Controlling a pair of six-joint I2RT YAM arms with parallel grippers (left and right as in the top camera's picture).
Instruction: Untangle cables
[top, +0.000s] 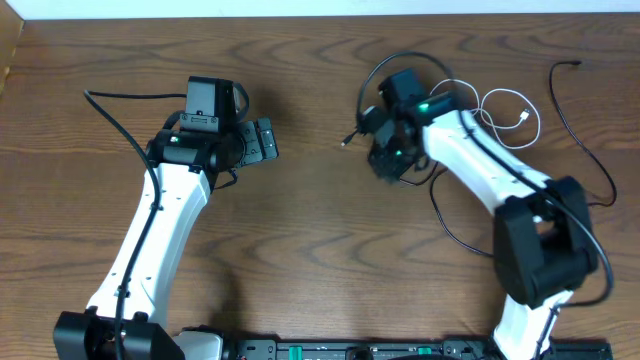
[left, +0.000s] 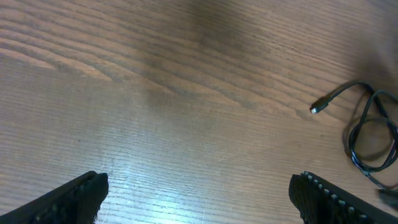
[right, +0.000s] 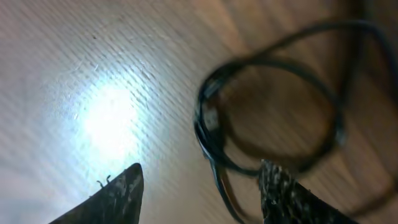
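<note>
The overhead camera looks straight down on the tabletop (top: 300, 250) from high up, with both arms in view and their bases at the near edge. The left wrist camera sits well up behind the left pincer (left: 199, 186) and looks obliquely across the wood toward the right. The right wrist camera, behind the right pincer (right: 200, 171), is very near to the surface and its picture is blurred. Overhead and left wrist views share the plug end of a black cable (top: 362, 95); the right wrist view also shows a black loop.

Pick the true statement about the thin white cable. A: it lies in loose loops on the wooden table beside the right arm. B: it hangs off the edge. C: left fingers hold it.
A: the thin white cable lies looped on the wooden table by the right arm.
</note>
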